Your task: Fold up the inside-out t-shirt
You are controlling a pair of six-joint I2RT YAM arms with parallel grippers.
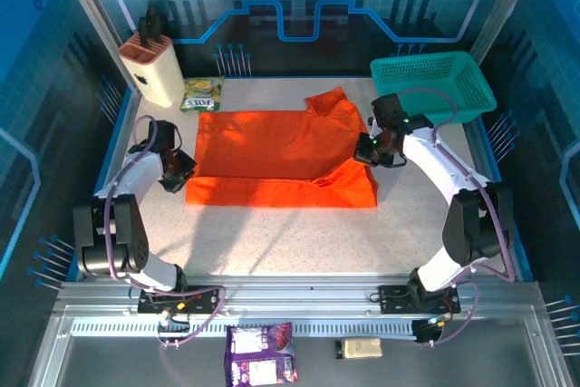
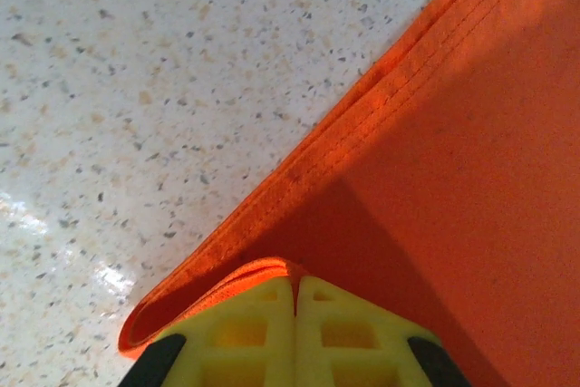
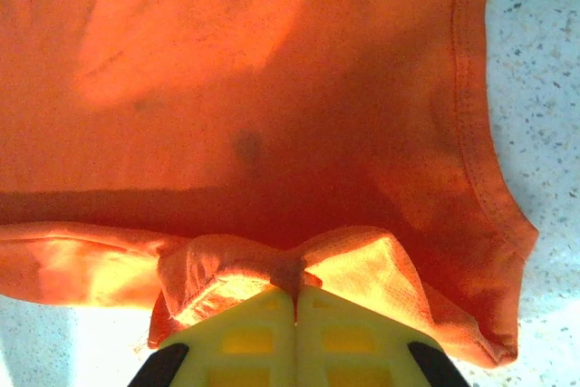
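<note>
The t-shirt [image 1: 281, 156] lies spread in the middle of the worktop [image 1: 299, 233], its length running left to right. The sleeve and collar end is on the right, close to the teal basket [image 1: 435, 83]. Along the near side a strip of cloth looks doubled over, and the far part lies mostly flat with a few creases.

Your left claw [image 1: 181, 169] sits at the shirt's left edge. In its wrist view the yellow fingers are pressed together on a corner of the stitched hem, which curls up between them. Your right claw [image 1: 367, 149] is at the right end, by the sleeve. Its fingers are also closed tight, pinching a bunched tuck of cloth.

With both ends gripped, you appear to be in the middle of a lengthwise fold, and the task looks only partly done.

For the next move, lift both ends together and keep the cloth taut between the claws. Carry the edge across evenly so it lands parallel to the opposite side. The right grip is the one to watch, because a loose bunch could slip or drag the sleeve askew.
</note>
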